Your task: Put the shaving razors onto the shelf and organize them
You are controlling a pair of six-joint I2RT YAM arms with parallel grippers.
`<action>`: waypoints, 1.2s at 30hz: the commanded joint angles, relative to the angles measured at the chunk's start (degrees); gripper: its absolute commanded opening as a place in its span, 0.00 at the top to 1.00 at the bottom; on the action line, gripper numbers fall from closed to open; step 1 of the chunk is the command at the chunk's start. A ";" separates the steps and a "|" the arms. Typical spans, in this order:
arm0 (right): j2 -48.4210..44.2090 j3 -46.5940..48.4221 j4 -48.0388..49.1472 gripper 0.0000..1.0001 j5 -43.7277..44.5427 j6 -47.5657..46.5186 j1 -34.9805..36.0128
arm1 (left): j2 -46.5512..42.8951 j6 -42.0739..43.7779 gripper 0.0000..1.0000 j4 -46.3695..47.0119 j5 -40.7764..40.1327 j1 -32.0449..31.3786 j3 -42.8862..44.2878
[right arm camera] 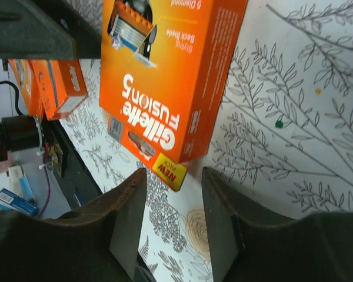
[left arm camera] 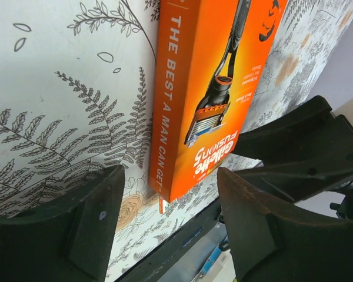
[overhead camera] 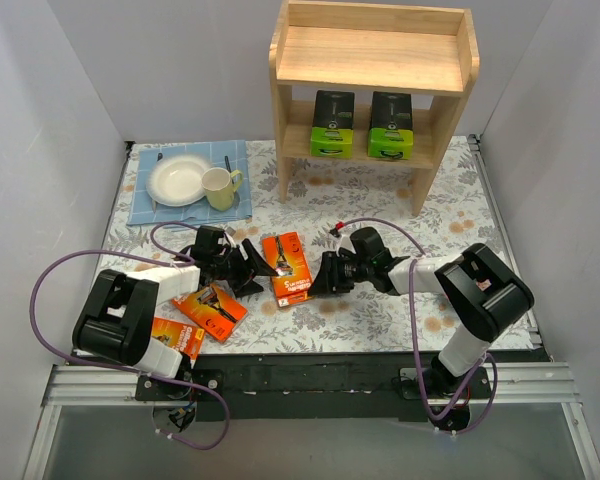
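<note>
An orange razor pack (overhead camera: pixel 287 267) lies flat on the floral cloth between my two grippers. My left gripper (overhead camera: pixel 256 266) is open and empty just left of it; in the left wrist view the pack (left arm camera: pixel 212 88) lies ahead of the spread fingers (left arm camera: pixel 100 217), untouched. My right gripper (overhead camera: pixel 325 274) is open and empty just right of it; in the right wrist view the pack (right arm camera: pixel 165 82) lies ahead of the gripper (right arm camera: pixel 173 220). Two more orange packs (overhead camera: pixel 210 311) (overhead camera: pixel 177 337) lie at the near left. Two green-and-black packs (overhead camera: pixel 333 124) (overhead camera: pixel 390 125) stand on the lower tier of the wooden shelf (overhead camera: pixel 375 58).
A white plate (overhead camera: pixel 178 181) and a yellow mug (overhead camera: pixel 220 187) sit on a blue cloth (overhead camera: pixel 140 205) at the back left. The shelf's top tier is bare. The table's black front edge (overhead camera: pixel 310 375) runs close in front of the packs. Grey walls stand on both sides.
</note>
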 commanded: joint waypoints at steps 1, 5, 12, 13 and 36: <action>3.95 2.39 0.91 0.52 1.00 1.18 0.30 | 0.48 -0.06 0.34 -0.79 -2.40 -0.06 -1.88; 4.22 3.88 -4.88 0.72 3.53 -1.79 0.82 | 0.66 -2.52 0.29 1.32 -0.47 -0.06 -3.64; -0.25 3.71 -1.48 0.94 -2.77 3.99 0.47 | 0.22 -7.35 0.12 6.76 6.21 -0.06 -6.54; -1.31 3.97 0.97 0.95 -3.31 4.61 0.65 | -0.22 -8.32 0.09 7.38 7.61 -0.06 -6.98; -2.98 2.40 -0.94 0.98 -0.33 7.61 0.91 | 3.12 -11.06 0.67 20.92 12.37 -0.94 -2.59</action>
